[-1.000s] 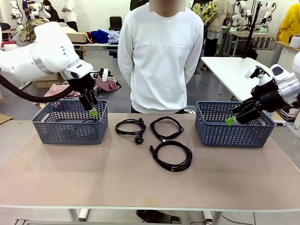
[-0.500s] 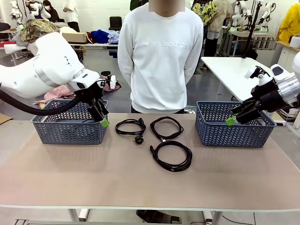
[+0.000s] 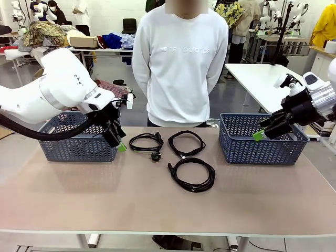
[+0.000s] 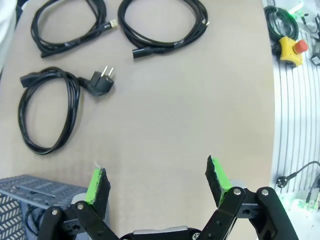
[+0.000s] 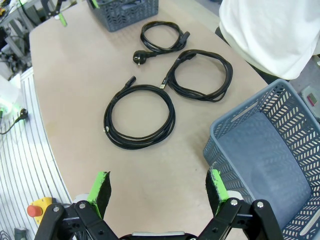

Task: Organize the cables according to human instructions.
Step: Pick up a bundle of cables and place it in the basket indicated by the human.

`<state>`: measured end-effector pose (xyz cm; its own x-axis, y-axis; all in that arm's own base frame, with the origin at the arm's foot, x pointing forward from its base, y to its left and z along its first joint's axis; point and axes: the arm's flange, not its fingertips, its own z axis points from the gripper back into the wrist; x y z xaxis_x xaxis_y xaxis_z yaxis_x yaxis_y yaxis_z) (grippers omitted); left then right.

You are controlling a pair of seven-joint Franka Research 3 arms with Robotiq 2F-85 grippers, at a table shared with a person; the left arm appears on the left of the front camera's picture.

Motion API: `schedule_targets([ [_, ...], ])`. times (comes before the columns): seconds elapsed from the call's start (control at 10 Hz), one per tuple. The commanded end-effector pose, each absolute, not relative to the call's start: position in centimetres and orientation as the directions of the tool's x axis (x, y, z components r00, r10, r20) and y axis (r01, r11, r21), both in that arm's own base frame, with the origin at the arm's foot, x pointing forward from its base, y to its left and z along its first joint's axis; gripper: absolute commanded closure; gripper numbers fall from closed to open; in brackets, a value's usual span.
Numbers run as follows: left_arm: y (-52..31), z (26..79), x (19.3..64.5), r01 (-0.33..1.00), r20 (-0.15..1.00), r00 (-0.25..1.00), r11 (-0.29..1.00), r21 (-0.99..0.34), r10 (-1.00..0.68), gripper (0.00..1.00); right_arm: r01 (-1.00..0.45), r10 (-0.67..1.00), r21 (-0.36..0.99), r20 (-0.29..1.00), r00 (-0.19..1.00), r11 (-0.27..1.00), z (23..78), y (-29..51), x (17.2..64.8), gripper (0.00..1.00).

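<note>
Cables (image 4: 73, 105) lay coiled on the surface ahead of your left gripper (image 4: 155, 170), its jaws wide apart and empty, the right gripper (image 5: 158, 175) likewise; they looked light, limp, rubbery, so you'd have pinched a coil's bundled strands, not the plug (image 4: 100, 86)

a pale beige table (image 3: 157, 210) carries a left basket (image 3: 79, 149) and a right basket (image 3: 262, 151), both blue-grey lattice. between them, flat on the bare top, lie a cable with a round plug (image 3: 156, 155) (nearest the left basket), a second cable (image 3: 171, 143) just beside it, and a third cable (image 3: 210, 176) nearer the robot's edge.
</note>
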<state>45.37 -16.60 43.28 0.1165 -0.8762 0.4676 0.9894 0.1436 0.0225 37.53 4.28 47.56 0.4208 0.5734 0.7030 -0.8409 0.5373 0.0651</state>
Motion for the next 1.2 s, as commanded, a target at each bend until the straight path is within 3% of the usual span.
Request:
schedule_targets([
  [0.0,-16.46,43.55,45.57,0.989,0.47,0.118,0.146,0.025,-0.875,0.0,-0.853,0.565,0.059,0.725,0.394,0.519,47.37,4.24,37.93,0.0],
  [1.1,-16.46,43.55,45.57,0.989,0.47,0.118,0.146,0.025,-0.875,0.0,-0.853,0.565,0.059,0.725,0.394,0.519,47.37,4.24,37.93,0.0],
])
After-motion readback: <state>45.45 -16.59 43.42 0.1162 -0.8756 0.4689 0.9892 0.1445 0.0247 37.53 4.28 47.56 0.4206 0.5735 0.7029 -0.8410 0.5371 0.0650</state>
